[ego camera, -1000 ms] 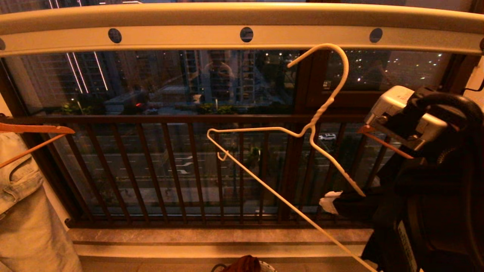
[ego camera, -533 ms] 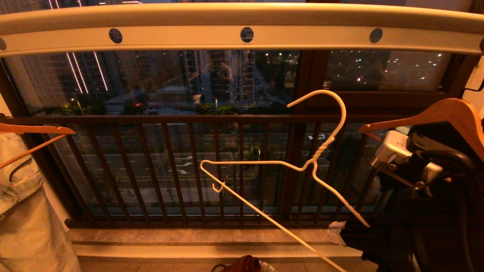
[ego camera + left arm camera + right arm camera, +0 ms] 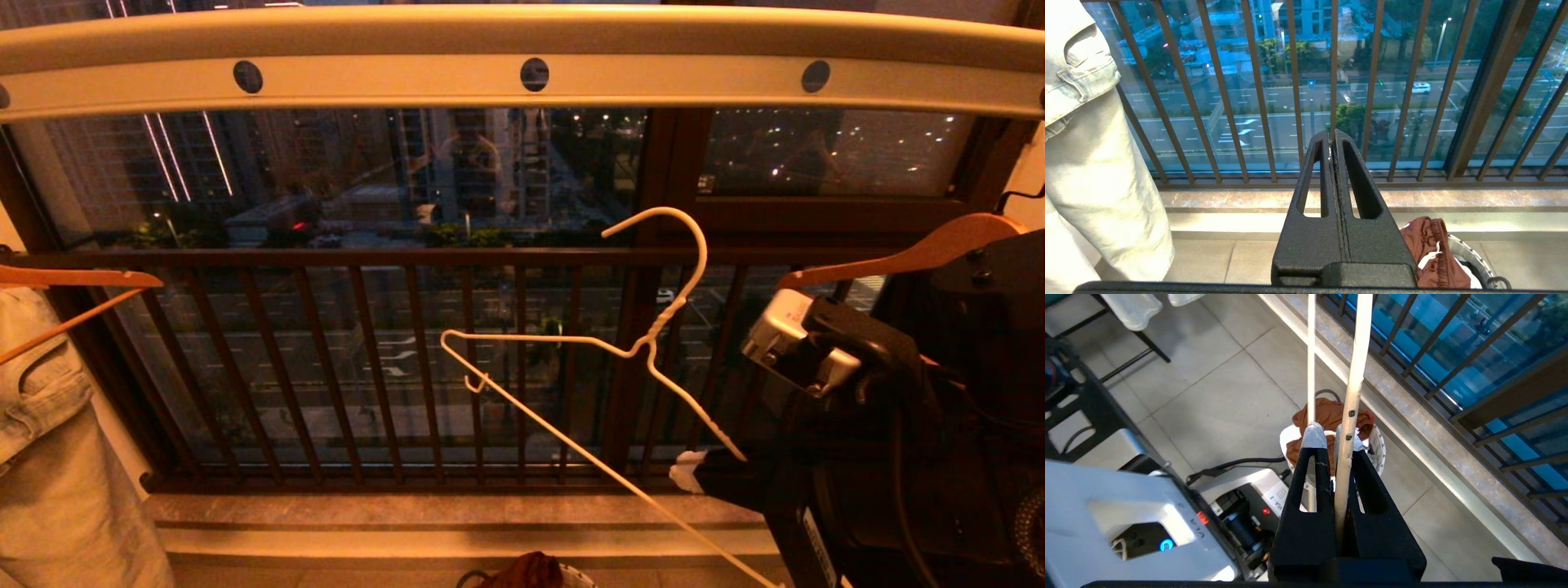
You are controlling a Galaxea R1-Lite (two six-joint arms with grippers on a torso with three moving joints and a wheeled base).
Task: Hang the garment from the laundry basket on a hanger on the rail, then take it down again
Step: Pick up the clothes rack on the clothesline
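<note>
From the head, the hanger [image 3: 653, 343] tilts below the rail [image 3: 522, 77], right gripper [image 3: 694, 474] fingers grasping its sloping arm; left gripper [image 3: 1333, 143] clenched empty; right wrist shows the garment [image 3: 1331, 416] in the laundry basket [image 3: 1378, 445] straight beyond.

Pale cream rail [image 3: 522, 77] dotted with dark round holes spans twelve o'clock; a thin white hanger [image 3: 653, 347] tilts before dark brown railing [image 3: 367, 367]. Light denim jeans [image 3: 49, 457] fill nine o'clock beside an orange-brown wooden hanger [image 3: 73, 279]. Rust-brown shorts [image 3: 1327, 416] with white drawstring sit in the white, dark-patterned basket [image 3: 1378, 447]; the right gripper [image 3: 1331, 437] is black, white-tipped.
</note>
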